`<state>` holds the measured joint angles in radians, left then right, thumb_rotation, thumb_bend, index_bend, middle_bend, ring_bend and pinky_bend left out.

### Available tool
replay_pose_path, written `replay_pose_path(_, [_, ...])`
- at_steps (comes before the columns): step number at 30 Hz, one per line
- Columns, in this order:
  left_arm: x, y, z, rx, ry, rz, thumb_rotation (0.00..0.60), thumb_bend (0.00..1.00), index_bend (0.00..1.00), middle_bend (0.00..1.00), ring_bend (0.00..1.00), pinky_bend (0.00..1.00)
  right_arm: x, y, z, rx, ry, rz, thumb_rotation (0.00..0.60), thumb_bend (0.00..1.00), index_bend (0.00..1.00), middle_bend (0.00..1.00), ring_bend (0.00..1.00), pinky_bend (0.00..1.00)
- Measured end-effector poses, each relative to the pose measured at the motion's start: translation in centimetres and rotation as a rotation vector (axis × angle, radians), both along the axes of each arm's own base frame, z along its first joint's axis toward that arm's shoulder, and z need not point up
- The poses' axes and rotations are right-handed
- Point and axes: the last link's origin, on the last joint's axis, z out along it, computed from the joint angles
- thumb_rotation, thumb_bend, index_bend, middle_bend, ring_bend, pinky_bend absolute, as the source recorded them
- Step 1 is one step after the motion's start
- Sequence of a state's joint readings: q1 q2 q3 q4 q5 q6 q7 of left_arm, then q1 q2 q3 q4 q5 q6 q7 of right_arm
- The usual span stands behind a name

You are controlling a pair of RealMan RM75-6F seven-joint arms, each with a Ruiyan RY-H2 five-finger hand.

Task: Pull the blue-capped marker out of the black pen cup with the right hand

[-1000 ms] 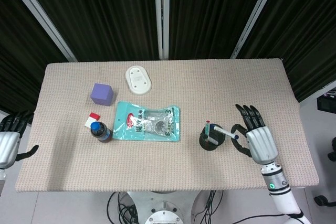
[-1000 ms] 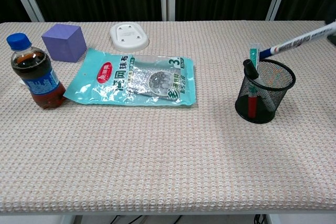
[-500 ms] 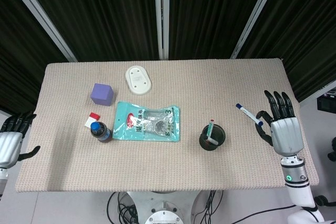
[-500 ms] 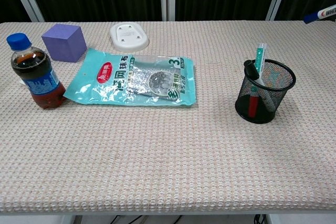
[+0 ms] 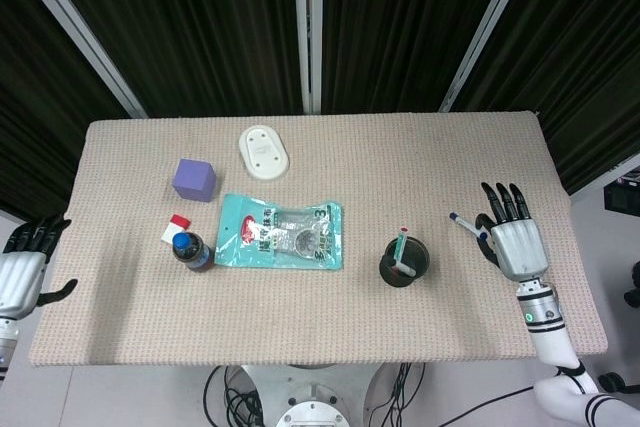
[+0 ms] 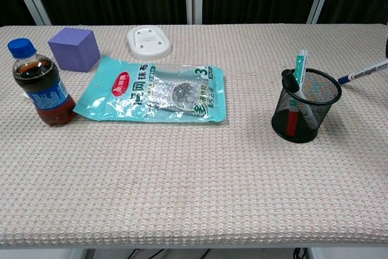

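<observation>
The black mesh pen cup (image 5: 404, 263) (image 6: 305, 105) stands right of the table's middle and holds a green-and-white pen (image 6: 299, 68) plus red and black ones. The blue-capped marker (image 5: 466, 226) (image 6: 365, 71) is outside the cup, to its right. It slants low over the cloth with its blue end towards the cup. My right hand (image 5: 513, 240) pinches the marker's far end beside the thumb, with the other fingers spread. In the chest view this hand is cut off by the right edge. My left hand (image 5: 24, 269) hangs off the table's left edge and holds nothing.
A cola bottle (image 6: 39, 85) with a blue cap, a purple cube (image 6: 74, 48), a teal packet of cleaning cloths and a white oval dish (image 6: 149, 40) occupy the left half. The table's right edge (image 5: 580, 277) runs close to my right hand.
The marker left the cup: my right hand drew it out and carried it up and right. It has since come down and slightly left, so the marker hangs low beside the cup.
</observation>
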<state>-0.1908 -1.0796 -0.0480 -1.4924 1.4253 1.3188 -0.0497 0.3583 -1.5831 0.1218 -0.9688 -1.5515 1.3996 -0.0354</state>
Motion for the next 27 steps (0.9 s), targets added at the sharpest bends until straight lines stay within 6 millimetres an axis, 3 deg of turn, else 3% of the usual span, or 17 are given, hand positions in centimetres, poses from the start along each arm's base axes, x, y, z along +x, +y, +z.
replay_pose_path(2, [0.0,0.0,0.0,0.002,-0.001,-0.001,0.600,0.21,0.09,0.03,0.00,0.08,-0.3,0.2,-0.6,0.025,0.002,-0.002,0.600,0.32,0.68,0.05,0.00,0.00])
replay_pose_path(4, [0.0,-0.1,0.1,0.007,-0.004,-0.001,0.600,0.21,0.09,0.03,0.00,0.08,-0.6,0.5,-0.9,0.052,0.012,-0.014,0.600,0.27,0.48,0.02,0.00,0.00])
replay_pose_path(5, [0.1,-0.1,0.2,0.009,-0.005,-0.002,0.600,0.21,0.09,0.03,0.00,0.08,-0.8,0.7,-1.0,0.060,0.017,-0.021,0.600,0.22,0.27,0.00,0.00,0.00])
replay_pose_path(7, [0.1,-0.1,0.2,0.010,-0.006,-0.004,0.600,0.21,0.09,0.03,0.00,0.08,-1.1,1.1,-0.9,0.080,0.019,-0.041,0.600,0.17,0.05,0.00,0.00,0.00])
replay_pose_path(8, [0.1,-0.1,0.2,0.009,-0.006,-0.005,0.600,0.21,0.09,0.03,0.00,0.08,-1.2,1.3,-0.8,0.089,0.015,-0.050,0.600,0.13,0.00,0.00,0.00,0.00])
replay_pose_path(12, [0.2,-0.1,0.3,0.012,-0.007,-0.010,0.600,0.21,0.09,0.03,0.00,0.08,-1.3,2.6,0.2,0.133,-0.012,-0.087,0.600,0.03,0.00,0.00,0.00,0.00])
replay_pose_path(19, [0.5,-0.1,0.2,0.017,-0.020,-0.023,0.600,0.21,0.09,0.03,0.00,0.08,-0.6,5.9,3.5,0.155,-0.039,-0.151,0.600,0.02,0.00,0.00,0.00,0.00])
replay_pose_path(27, [1.0,0.1,0.3,0.034,-0.019,-0.048,0.600,0.21,0.09,0.03,0.00,0.08,-1.1,9.1,8.8,-0.039,0.020,-0.241,0.600,0.03,0.00,0.00,0.00,0.00])
